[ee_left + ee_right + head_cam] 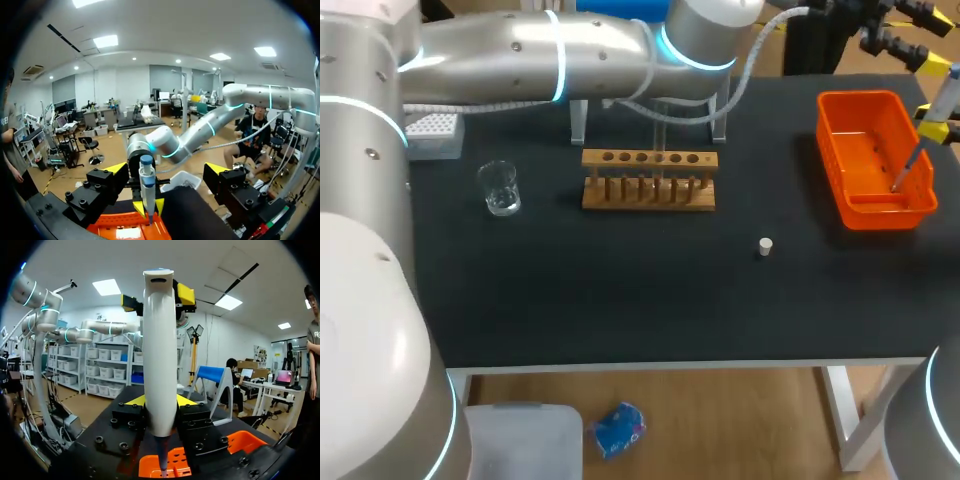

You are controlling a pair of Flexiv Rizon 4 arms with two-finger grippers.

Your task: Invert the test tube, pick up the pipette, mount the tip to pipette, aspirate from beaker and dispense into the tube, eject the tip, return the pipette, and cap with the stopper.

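Currently gripped: the pipette (pixel 159 355), upright, clamped from both sides between the yellow tips of the right gripper (pixel 160 401).
Pipette end: the thin lower end points down over the inside of the orange basket (pixel 832 150); I cannot tell whether it touches the basket's floor.
Left gripper (pixel 166 170): fingers spread wide with nothing between them, facing the pipette from the far side and apart from it.
Left arm (pixel 540 50): comes in from the left and lies along the far edge of the table (pixel 620 290).
Basket: far right part of the table.
Stopper (pixel 765 246): small and white, alone on the black surface, nearer and to the left of the basket, well apart from the rack.
Test tube rack (pixel 649 180): wooden, mid-table; I cannot tell whether a tube stands in it.
Beaker (pixel 500 187): clear glass, upright, left of the rack.
Tip box (pixel 432 133): far left, beyond the beaker.
Clear stand (pixel 579 122): just behind the rack.
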